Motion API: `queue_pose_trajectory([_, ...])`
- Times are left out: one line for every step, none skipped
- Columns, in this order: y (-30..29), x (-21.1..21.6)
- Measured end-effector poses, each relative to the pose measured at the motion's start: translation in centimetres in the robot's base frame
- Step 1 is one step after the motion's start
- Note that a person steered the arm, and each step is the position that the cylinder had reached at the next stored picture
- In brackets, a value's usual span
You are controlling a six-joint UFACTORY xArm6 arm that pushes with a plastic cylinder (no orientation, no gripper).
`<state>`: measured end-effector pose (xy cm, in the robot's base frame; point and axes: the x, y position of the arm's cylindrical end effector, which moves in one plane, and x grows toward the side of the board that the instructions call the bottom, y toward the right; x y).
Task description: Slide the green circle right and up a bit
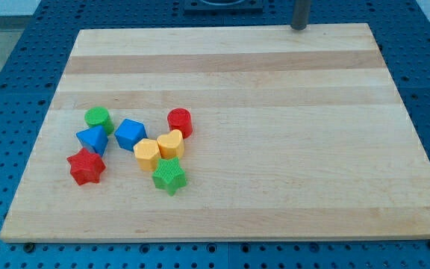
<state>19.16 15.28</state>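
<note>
Wooden board (275, 149), pale planks, carrying eight blocks in its left half, listed relative to the green circle (98, 119). Nearest the view's bottom: green star (169, 176), well right and below; red star (86, 167), directly below. Next: yellow hexagon (146, 155) and yellow heart (171, 143) (touching each other), right and below. Blue block (92, 139), shape unclear, touches the circle from below; blue cube (131, 134) sits just right. Red cylinder (180, 122) lies level, farther right. My tip (299, 27), a bare rod grasping nothing, stands far up-right at the board's top edge.
</note>
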Motion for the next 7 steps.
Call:
queue_pose_trajectory([0.0, 0.0])
queue_pose_trajectory([0.0, 0.0])
queue_pose_trajectory([-0.7, 0.4])
queue_pose_trajectory([-5.1, 1.9])
queue_pose_trajectory([-12.1, 5.0])
queue_pose_trajectory([-17.8, 8.9])
queue_pose_trajectory([-21.9, 9.8])
